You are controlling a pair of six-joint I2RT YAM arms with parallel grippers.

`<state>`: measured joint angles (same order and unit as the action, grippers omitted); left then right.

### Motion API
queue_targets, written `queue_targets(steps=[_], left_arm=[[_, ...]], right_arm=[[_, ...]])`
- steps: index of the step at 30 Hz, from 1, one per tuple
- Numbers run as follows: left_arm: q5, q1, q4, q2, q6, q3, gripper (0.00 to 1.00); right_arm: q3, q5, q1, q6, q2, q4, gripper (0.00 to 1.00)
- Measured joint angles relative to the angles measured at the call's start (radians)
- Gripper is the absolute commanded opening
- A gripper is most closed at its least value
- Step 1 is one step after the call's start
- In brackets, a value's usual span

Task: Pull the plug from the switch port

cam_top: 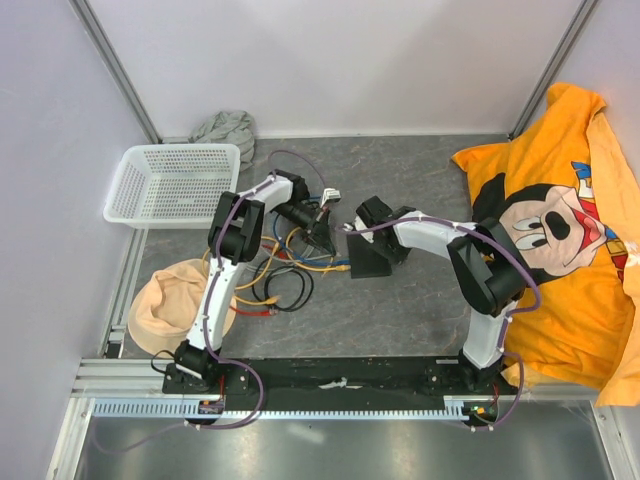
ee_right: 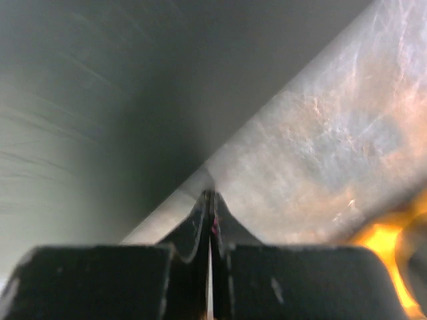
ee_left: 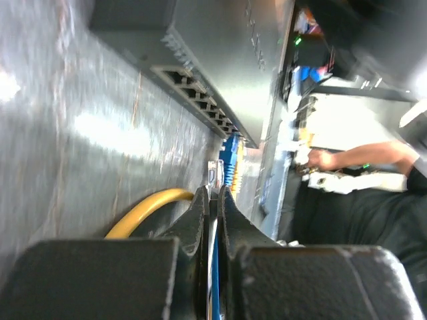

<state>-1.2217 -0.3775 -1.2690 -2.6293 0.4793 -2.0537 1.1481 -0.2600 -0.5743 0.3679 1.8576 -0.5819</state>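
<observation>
The switch (cam_top: 372, 258) is a flat black box on the grey table between the arms. In the left wrist view the switch (ee_left: 220, 60) shows its row of sockets (ee_left: 200, 100). A blue plug (ee_left: 229, 155) sits at the far end of that row; I cannot tell whether it is seated. My left gripper (ee_left: 212, 193) is shut on a grey cable's clear plug just short of the switch, and it also shows from above (cam_top: 318, 222). My right gripper (ee_right: 210, 195) is shut and empty, its tips at the switch's edge (ee_right: 100, 100); from above it is over the switch's far end (cam_top: 362, 218).
Yellow, blue and black cables (cam_top: 285, 270) lie tangled left of the switch; a yellow cable (ee_left: 147, 210) runs beside my left fingers. A white basket (cam_top: 175, 182) stands at the back left, a tan cloth (cam_top: 170, 305) at the front left and an orange shirt (cam_top: 560, 230) on the right.
</observation>
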Motion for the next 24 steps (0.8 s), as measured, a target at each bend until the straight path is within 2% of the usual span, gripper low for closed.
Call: queue_targets(steps=[2, 8, 14, 16, 24], left_arm=[[-0.006, 0.008, -0.023, 0.000, 0.058, 0.011, 0.02], [0.008, 0.011, -0.059, 0.005, 0.087, 0.006, 0.01], [0.040, 0.011, -0.057, 0.008, 0.009, -0.181, 0.01], [0.038, 0.011, -0.029, 0.033, -0.030, -0.214, 0.01], [0.034, 0.016, 0.203, 0.205, -0.292, -0.174, 0.01]], right_arm=[[-0.011, -0.080, 0.000, 0.020, 0.016, -0.034, 0.00], [-0.006, -0.101, -0.005, 0.017, 0.023, -0.039, 0.00], [0.037, -0.096, 0.000, -0.001, 0.039, -0.082, 0.00], [0.051, -0.063, 0.018, -0.010, 0.035, -0.099, 0.00], [0.148, 0.299, 0.070, -0.030, -0.077, -0.133, 0.08]])
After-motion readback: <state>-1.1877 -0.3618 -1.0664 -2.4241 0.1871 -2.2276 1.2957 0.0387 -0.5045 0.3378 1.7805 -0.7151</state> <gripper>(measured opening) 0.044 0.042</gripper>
